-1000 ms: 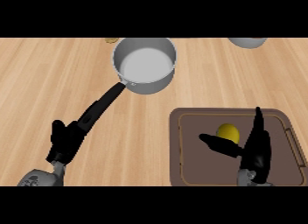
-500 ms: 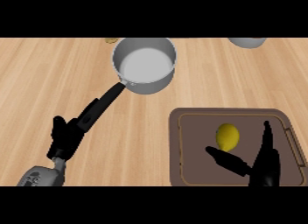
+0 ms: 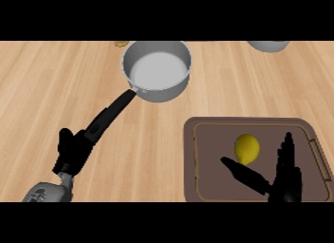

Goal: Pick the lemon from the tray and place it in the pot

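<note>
Head view: the lemon (image 3: 247,148) lies in the tray (image 3: 208,156), in its upper middle, with its long axis running roughly from 12 to 6 o'clock. The right hand (image 3: 284,182) sits over the tray's lower edge, spread wide, with fingers toward 12 and thumb toward 10. The lemon lies at about 11 o'clock from its palm, in the gap between them, seemingly untouched. The pot (image 3: 156,66) stands on the worktop (image 3: 43,85) at 11 o'clock from the tray. The left hand (image 3: 73,152) grips the tip of the pot's handle (image 3: 110,114).
</note>
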Available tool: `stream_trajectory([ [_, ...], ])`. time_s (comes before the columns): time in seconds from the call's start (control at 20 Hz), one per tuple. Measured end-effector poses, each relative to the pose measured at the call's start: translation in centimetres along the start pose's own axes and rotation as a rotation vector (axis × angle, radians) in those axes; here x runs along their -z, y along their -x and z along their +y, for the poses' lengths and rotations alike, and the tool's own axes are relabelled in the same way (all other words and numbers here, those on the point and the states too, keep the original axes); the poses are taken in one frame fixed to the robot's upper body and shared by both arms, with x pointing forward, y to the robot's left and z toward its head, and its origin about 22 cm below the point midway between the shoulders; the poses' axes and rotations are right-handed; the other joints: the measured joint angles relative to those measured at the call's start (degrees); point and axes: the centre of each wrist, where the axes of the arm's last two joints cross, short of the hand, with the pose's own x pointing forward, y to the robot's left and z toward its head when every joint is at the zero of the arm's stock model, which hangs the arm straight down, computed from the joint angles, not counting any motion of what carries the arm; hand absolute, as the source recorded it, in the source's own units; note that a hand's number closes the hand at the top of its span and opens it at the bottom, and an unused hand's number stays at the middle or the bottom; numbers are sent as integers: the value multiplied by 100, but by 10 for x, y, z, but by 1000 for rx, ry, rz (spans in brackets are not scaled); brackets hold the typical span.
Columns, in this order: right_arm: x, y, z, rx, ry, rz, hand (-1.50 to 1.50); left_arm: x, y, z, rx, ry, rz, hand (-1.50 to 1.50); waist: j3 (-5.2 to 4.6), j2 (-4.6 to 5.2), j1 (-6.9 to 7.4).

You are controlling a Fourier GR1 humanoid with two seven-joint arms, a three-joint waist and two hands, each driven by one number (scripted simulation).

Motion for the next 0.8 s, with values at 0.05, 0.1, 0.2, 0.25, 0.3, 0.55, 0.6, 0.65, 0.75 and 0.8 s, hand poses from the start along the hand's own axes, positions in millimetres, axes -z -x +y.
stream_trajectory([
  [0.05,0,4,-1,18,-2,3,-150,-4,0,6,3,1,1,0,-1,-1,2],
  [0.1,1,11,0,33,-4,5,-150,-1,0,2,2,0,2,0,-1,-1,-1],
  [0.2,6,16,-4,62,-6,7,-150,-2,0,0,3,4,3,0,-1,0,1],
  [0.25,10,21,0,78,-9,13,-150,-4,0,0,2,8,2,0,-1,0,7],
  [0.3,12,27,4,90,-12,17,-150,-3,1,-1,1,3,4,0,-1,1,8],
  [0.55,21,44,13,146,-27,-11,150,0,4,-2,-6,1,2,0,-62,-51,-1],
  [0.6,21,49,18,109,-32,-32,150,3,3,-1,-6,0,3,0,-81,-58,3],
  [0.65,21,52,19,73,-39,-55,150,3,5,-2,-5,4,3,0,-94,-66,8],
  [0.75,21,57,22,59,-41,-84,150,-2,3,-5,1,7,4,0,-110,-82,12],
  [0.8,23,58,25,64,-41,-93,150,-2,3,-6,1,5,4,0,-117,-88,9],
])
